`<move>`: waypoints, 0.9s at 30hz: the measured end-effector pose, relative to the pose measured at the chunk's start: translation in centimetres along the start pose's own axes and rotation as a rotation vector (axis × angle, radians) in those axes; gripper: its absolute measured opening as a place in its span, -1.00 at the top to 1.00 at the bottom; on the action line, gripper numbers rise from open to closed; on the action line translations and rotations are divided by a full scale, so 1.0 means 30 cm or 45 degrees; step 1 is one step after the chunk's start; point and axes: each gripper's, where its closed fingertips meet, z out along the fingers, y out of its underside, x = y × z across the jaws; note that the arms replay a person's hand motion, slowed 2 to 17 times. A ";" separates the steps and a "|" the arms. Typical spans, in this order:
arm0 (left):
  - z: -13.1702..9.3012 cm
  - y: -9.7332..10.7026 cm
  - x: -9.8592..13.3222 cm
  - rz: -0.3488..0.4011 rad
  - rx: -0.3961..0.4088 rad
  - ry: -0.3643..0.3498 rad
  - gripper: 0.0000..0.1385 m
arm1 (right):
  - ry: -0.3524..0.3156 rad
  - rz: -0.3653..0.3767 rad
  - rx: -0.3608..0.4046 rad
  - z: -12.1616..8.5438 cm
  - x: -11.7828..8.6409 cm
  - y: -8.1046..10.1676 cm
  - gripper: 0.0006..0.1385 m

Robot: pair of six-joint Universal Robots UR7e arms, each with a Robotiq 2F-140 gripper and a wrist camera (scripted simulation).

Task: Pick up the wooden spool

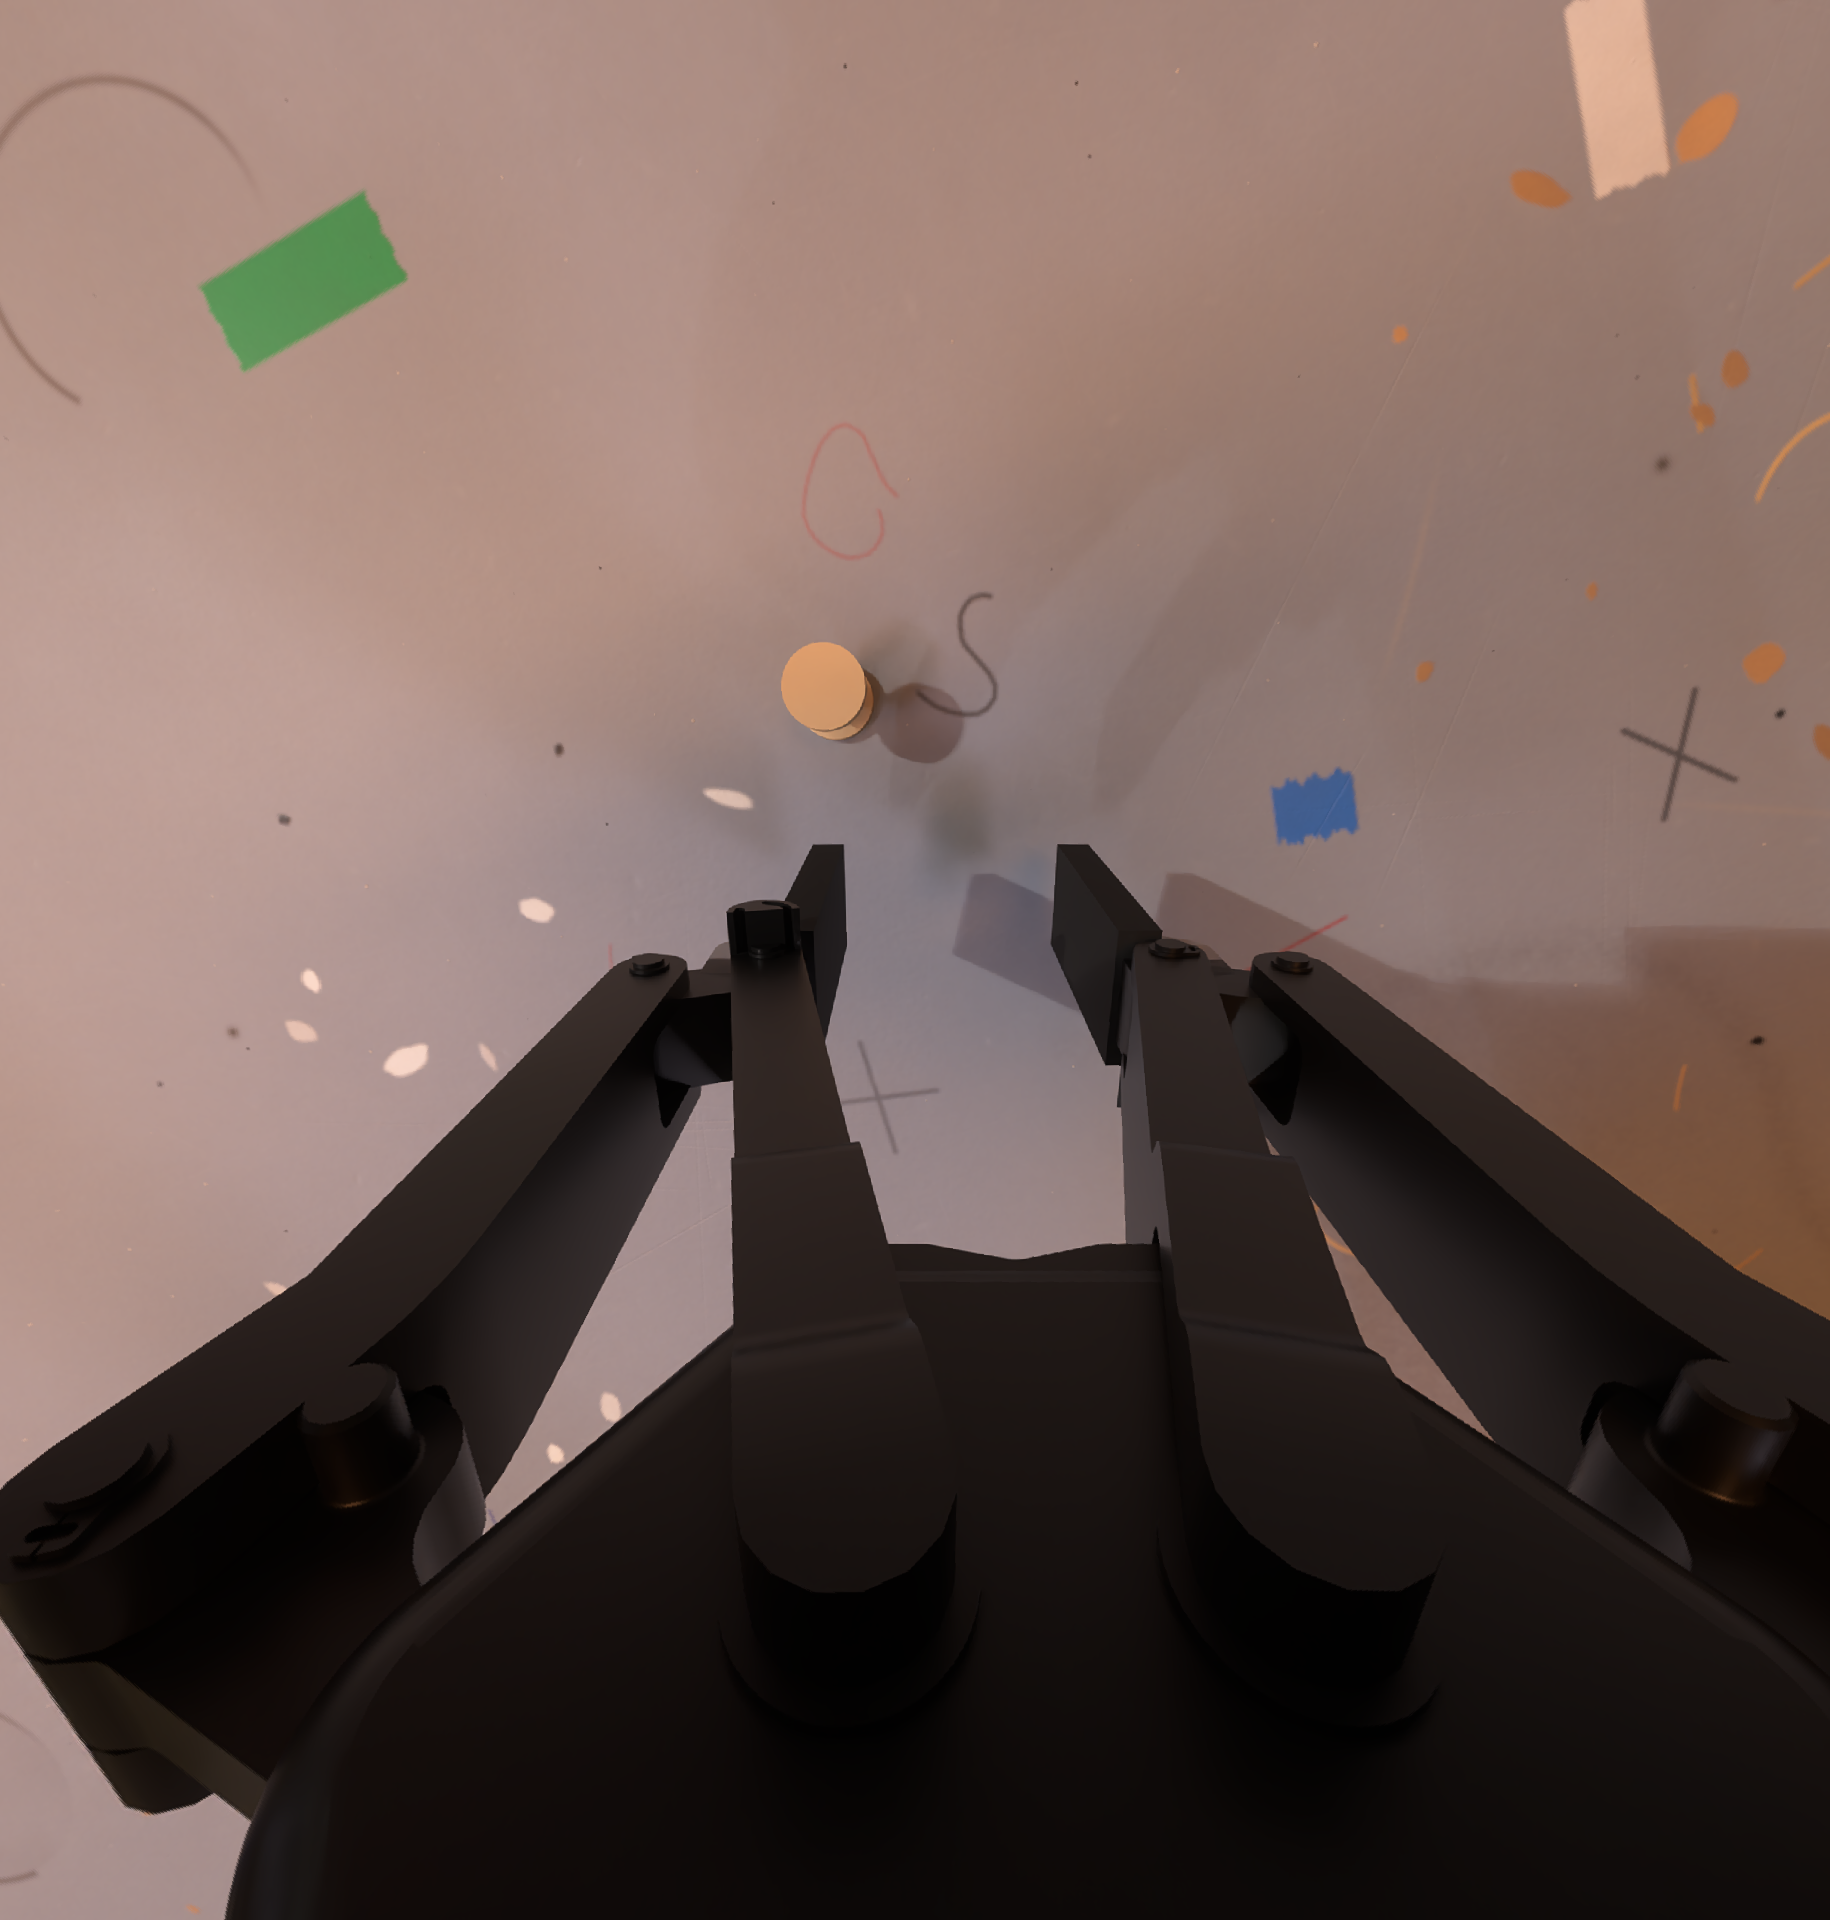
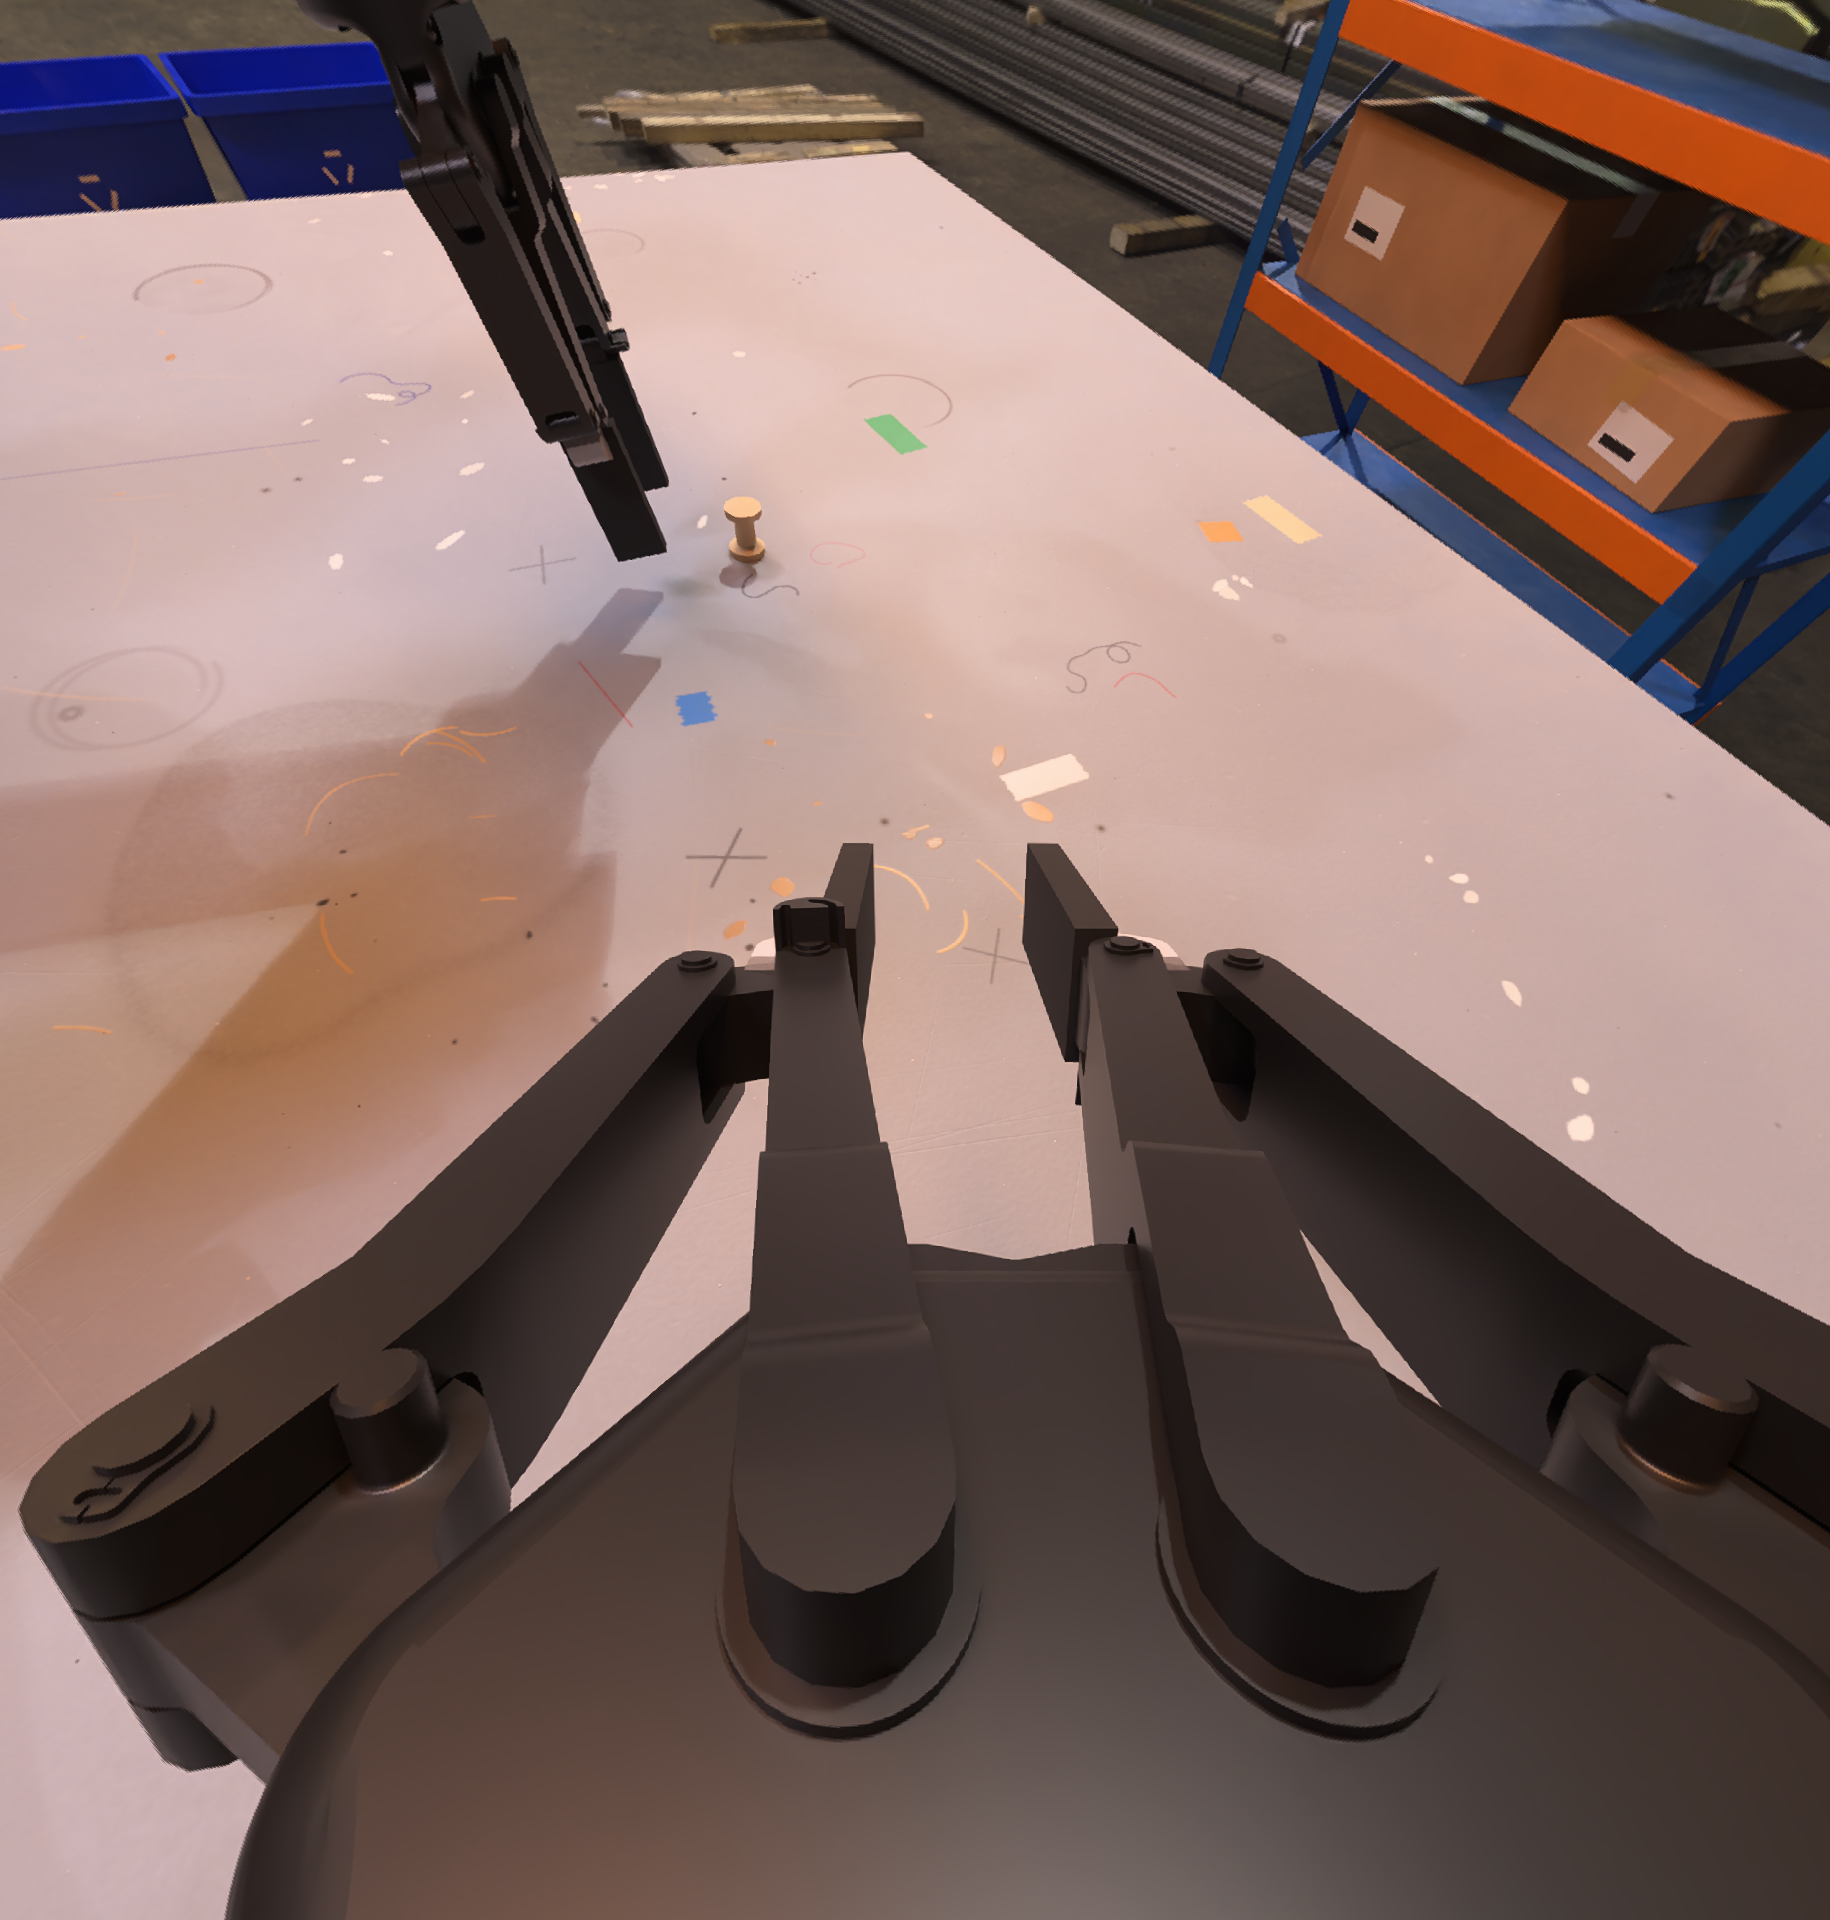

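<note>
Your left gripper [image 1: 949, 862] has its fingers [image 1: 823, 914] spread apart with nothing between them; they hang above the tabletop [image 1: 475, 623] and touch nothing. From the right wrist view you see the same gripper [image 2: 636, 540] from the side, slanting down with its tips just above the surface, its shadow lying under it.

The wooden spool [image 1: 828, 691] stands upright on the tabletop, ahead of your left fingers and slightly to their left, near but clearly apart from them. In the right wrist view the wooden spool [image 2: 745, 530] sits just beside the left gripper's tips, next to a dark squiggle mark.

Your right gripper [image 2: 949, 862] also has its fingers [image 2: 854, 904] parted and empty, hovering over the tabletop [image 2: 1306, 831], well apart from the spool.

Beyond the far edge you have two blue bins [image 2: 163, 125]; you cannot tell what is in them. On the orange and blue rack [image 2: 1513, 343] to the right sit two closed cardboard boxes [image 2: 1462, 239], each bearing a white label.
</note>
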 end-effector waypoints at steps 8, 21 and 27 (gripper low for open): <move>0.011 -0.003 -0.011 0.120 0.021 -0.102 0.23 | 0.005 -0.003 -0.002 -0.002 0.002 0.002 0.44; 0.015 -0.011 -0.046 0.335 0.063 -0.314 0.25 | 0.006 0.007 0.011 -0.008 0.007 0.000 0.44; 0.016 -0.010 -0.052 0.399 0.070 -0.370 0.27 | 0.005 0.010 0.016 -0.011 0.009 -0.001 0.44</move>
